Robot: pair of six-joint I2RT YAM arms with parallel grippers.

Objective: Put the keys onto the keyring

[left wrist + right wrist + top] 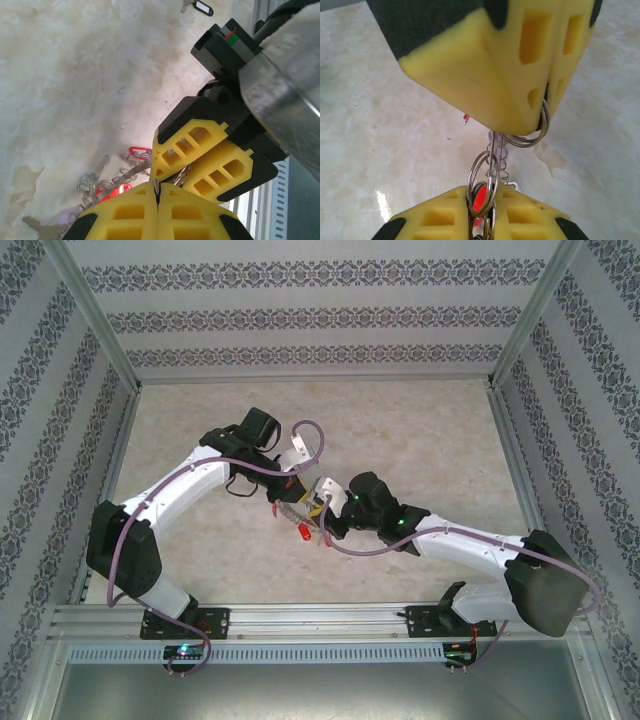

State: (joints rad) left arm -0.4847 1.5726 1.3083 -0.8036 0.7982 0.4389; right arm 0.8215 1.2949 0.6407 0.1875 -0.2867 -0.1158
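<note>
Tip to tip above the table [420, 430], the left gripper [546, 112] pinches tight on the keyring [540, 134] while the right gripper [490, 202] clamps the red-tagged key [479, 197] by its loop, seemingly to thread it on.

Entry: I log the left gripper [156, 192] and right gripper [482, 195] as yellow-fingered with black backing. The keyring [493, 165] is silvery grey, with one red tag [479, 199]. The table [430, 440] is cream with pale marbling, the walls [320, 315] white with dark floral bands, the cables [313, 425] purple, and the arms [470, 545] white with black joints.
</note>
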